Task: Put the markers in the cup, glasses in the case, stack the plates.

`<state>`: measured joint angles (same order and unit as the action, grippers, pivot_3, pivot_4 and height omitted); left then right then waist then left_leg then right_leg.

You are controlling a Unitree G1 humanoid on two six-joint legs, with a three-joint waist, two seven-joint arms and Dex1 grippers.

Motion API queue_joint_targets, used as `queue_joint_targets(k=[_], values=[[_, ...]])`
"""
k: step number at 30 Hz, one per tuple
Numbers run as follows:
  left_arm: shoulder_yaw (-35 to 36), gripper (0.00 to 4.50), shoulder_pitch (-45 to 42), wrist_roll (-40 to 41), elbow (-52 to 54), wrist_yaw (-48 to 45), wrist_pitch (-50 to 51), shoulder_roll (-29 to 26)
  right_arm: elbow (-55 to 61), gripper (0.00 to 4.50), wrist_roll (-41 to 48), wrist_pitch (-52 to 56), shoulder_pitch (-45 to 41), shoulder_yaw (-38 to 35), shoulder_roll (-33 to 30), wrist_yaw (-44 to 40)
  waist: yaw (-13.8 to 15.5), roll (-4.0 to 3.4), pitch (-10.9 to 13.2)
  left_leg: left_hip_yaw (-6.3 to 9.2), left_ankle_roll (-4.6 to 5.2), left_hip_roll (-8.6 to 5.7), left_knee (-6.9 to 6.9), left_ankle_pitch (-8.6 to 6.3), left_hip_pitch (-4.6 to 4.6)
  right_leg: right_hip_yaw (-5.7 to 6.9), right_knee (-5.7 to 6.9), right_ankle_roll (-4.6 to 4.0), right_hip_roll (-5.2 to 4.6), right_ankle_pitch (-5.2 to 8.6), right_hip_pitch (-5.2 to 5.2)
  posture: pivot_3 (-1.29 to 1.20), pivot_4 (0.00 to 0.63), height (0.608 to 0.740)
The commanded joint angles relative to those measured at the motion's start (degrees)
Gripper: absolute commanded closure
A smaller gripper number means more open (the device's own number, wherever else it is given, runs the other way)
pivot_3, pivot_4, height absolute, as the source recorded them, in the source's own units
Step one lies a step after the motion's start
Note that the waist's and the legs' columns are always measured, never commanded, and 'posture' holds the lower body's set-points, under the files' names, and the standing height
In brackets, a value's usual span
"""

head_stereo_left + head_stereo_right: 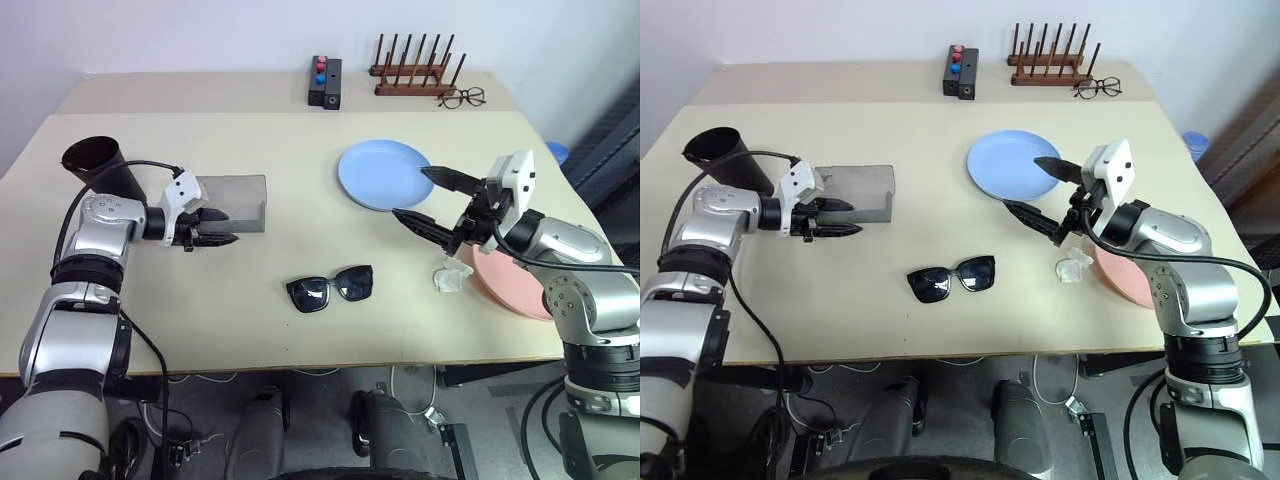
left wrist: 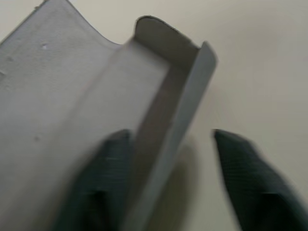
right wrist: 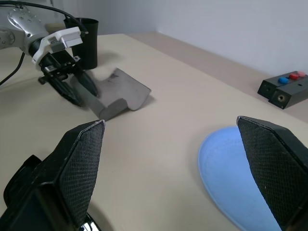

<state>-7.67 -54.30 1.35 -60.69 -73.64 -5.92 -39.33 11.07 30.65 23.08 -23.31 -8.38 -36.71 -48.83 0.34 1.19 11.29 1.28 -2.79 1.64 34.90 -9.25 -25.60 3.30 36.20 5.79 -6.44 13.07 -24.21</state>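
Note:
The grey case (image 1: 232,196) lies open left of centre, and my left gripper (image 1: 228,227) is at its near side. In the left wrist view the fingers (image 2: 108,163) stand apart astride the case's near wall (image 2: 178,110), the other finger clear of it. The dark cup (image 1: 95,160) stands behind that arm. Black sunglasses (image 1: 330,288) lie near the front edge. My right gripper (image 1: 411,192) hovers wide open and empty between the blue plate (image 1: 375,170) and the pink plate (image 1: 505,292). The markers are out of view.
A crumpled clear wrapper (image 1: 450,277) lies beside the pink plate. On the far table stand a black box with red and blue buttons (image 1: 325,82), a wooden peg rack (image 1: 412,70) and thin-framed spectacles (image 1: 462,97).

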Motion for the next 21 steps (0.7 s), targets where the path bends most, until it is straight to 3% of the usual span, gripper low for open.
queue_joint_targets(k=[1,2,12,21], values=[[0.3,3.97,-1.3,-1.1,-0.4,-0.6,-0.6,0.2,2.4,0.00,1.3,0.0,-0.4,-1.8,-0.5,0.2,0.1,0.00,0.0,0.00,0.00,0.00,0.01,0.00,0.00,0.00,0.00,0.00,0.00,0.00,0.00,0.00,0.150,0.740],[0.8,4.48,-1.4,-0.6,-0.1,-1.2,0.3,0.4,2.4,0.00,1.2,-0.1,-0.4,-1.7,-0.4,0.2,0.2,0.00,0.0,0.00,0.00,0.00,0.01,0.00,0.00,0.00,0.00,0.00,0.00,0.00,0.00,0.00,0.150,0.740],[3.9,4.48,0.4,6.8,12.3,-15.0,12.6,-0.8,1.6,0.00,1.6,0.6,-0.9,-0.9,-0.5,-1.1,0.3,-0.01,0.0,-0.01,0.04,0.00,0.11,-0.02,-0.06,0.00,0.00,-0.01,-0.01,0.00,0.01,0.00,0.150,0.740],[-5.5,4.48,11.3,22.4,39.5,-18.9,26.0,-16.9,6.8,0.00,9.3,4.7,4.7,-4.2,-5.6,-9.4,-0.6,-0.07,0.0,-0.01,0.14,0.08,0.09,-0.09,-0.04,-0.01,0.01,-0.19,0.01,0.10,0.00,0.00,0.150,0.740]])
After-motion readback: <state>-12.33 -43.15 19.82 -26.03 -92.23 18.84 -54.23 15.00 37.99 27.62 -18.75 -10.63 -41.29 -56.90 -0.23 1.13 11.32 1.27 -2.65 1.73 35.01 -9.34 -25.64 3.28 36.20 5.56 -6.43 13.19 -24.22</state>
